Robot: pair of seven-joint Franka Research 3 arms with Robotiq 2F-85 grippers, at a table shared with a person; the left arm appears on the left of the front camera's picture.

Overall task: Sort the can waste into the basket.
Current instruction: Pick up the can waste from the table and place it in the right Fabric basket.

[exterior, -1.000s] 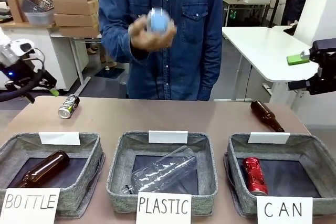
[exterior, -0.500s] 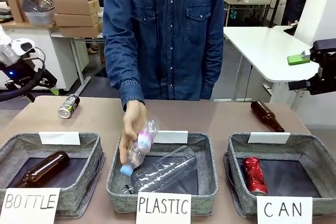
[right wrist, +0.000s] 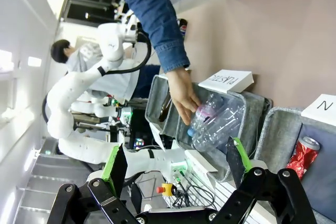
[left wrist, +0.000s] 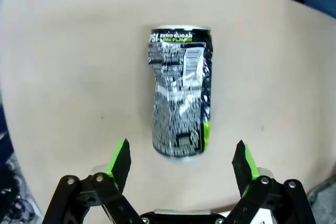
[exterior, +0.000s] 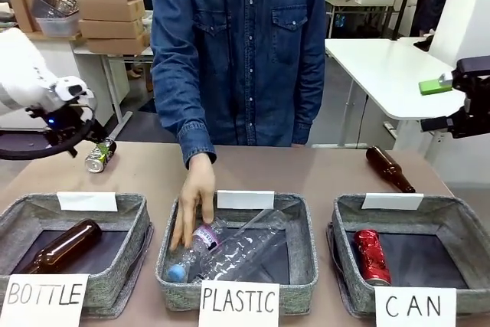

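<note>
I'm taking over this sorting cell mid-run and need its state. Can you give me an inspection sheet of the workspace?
Surface: brown table, bare between items.
Job's things: red can lies in the CAN basket; dark can lies on its side on the table, far left, outside any bin.
Clutter: brown bottle on the table behind the CAN basket; second brown bottle in the BOTTLE bin; a person's hand on a small plastic bottle in the PLASTIC bin.
Grippers: left gripper open, aimed at the dark can, no contact seen; right gripper open, empty.
Cables: black cable looped at the left arm.
Surroundings: cardboard boxes, white table.
</note>
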